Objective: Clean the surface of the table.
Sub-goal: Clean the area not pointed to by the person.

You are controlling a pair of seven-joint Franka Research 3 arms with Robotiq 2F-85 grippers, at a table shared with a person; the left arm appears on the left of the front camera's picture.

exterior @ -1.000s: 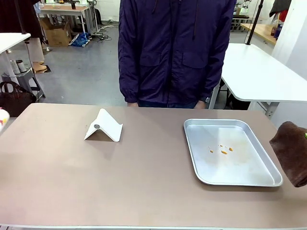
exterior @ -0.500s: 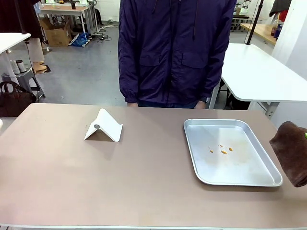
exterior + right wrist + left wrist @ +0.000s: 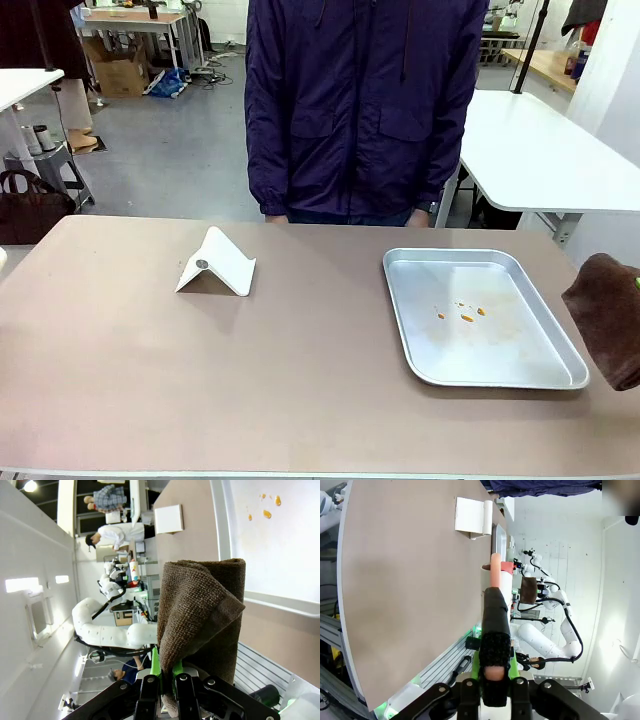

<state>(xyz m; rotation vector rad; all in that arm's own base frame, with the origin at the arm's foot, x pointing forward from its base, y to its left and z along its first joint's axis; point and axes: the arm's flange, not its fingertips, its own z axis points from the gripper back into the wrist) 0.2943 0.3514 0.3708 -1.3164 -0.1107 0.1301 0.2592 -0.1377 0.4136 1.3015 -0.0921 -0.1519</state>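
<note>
Starting on my left: the left gripper [image 3: 495, 596] has its jaws drawn in tight on a slim item [image 3: 495, 562]. It has a peach tip and a white-and-red body past the fingertips, and I can't tell what it is. In that wrist view it shows against the table's right edge.

Now the table [image 3: 300, 380]. The brownish top runs the full width of the front view, and its left part lies bare. Moving right, a white folded stand [image 3: 215, 262] sits like a little tent left of centre, toward the far side. The left wrist camera catches it too, at the top of the picture.

Middle of the far edge, a person in a dark purple jacket [image 3: 355, 110] stands right up against the table, arms down at the sides.

Moving on right, the metal tray [image 3: 410, 330] lies flat on the table's right half. A few orange drops [image 3: 462, 313] are scattered near its middle, and the rest of it shows bare metal.

At the far right, a brown cloth [image 3: 605, 318] hangs just beside the tray's right rim, over the table's right end. I can't tell whether it touches the top. From the right wrist camera I see the right gripper [image 3: 167, 672] clamped on that cloth, which is folded and bunched over the fingers, with green pads peeking out at its base. Past the cloth in that view lie the tray and its drops, then the stand farther along the table.
</note>
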